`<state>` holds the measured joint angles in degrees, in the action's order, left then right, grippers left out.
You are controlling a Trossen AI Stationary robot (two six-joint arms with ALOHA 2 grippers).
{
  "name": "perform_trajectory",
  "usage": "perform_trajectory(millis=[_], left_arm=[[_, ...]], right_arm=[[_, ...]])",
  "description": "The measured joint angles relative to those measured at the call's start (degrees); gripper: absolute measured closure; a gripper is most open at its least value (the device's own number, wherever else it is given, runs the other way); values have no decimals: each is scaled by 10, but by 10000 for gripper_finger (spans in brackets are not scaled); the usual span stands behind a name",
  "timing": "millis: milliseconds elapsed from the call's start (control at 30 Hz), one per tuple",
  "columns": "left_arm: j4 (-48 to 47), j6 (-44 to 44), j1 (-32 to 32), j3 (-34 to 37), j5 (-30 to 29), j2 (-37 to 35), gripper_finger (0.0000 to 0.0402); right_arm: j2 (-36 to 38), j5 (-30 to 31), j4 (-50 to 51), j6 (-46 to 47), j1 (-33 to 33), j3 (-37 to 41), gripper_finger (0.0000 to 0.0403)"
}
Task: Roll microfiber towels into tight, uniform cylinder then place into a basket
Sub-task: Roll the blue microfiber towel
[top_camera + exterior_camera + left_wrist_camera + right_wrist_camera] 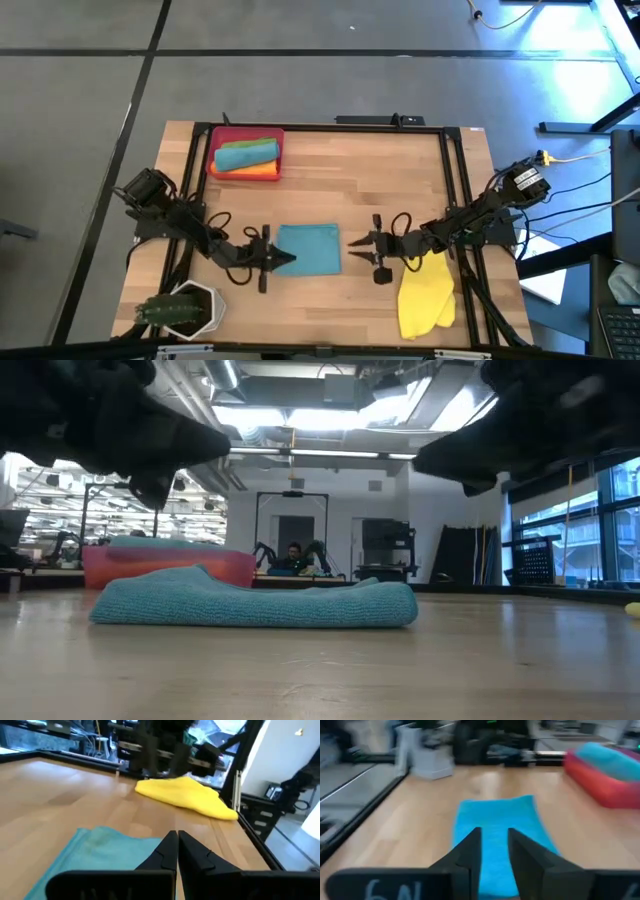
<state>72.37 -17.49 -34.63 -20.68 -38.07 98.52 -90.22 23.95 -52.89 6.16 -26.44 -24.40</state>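
Teal towel (309, 249) flat mid-desk, between 2 end effectors.
Left end effector (285, 259) clenched at towel's left edge; right end effector (360, 241) parted, empty, just right. Yellow towel (426, 297) near right; basket (222, 138) far left holds rolled towels.

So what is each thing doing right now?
Left gripper: shut, at the blue towel's left edge.
Right gripper: open, just right of that towel.
Blue towel: flat on the table.
Yellow towel: crumpled near the table's edge.
Basket: holding rolled towels.
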Motion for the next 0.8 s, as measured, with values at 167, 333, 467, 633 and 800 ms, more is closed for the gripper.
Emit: perform_trajectory(millis=[167, 333, 467, 633, 800], left_arm=[[-28, 31, 4, -1, -4, 0, 399], [-53, -3, 21, -1, -15, 0, 400], [-65, -18, 31, -1, -15, 0, 399], [-131, -35, 49, -5, -14, 0, 401], [-251, -84, 71, -18, 16, 0, 400]], right_arm=[[-9, -47, 9, 56, 43, -11, 309], [-57, -71, 9, 65, 49, -20, 309], [-109, -71, 10, 69, 49, -37, 309], [-163, -72, 9, 52, 57, -71, 309], [-192, -72, 10, 51, 81, -105, 309]])
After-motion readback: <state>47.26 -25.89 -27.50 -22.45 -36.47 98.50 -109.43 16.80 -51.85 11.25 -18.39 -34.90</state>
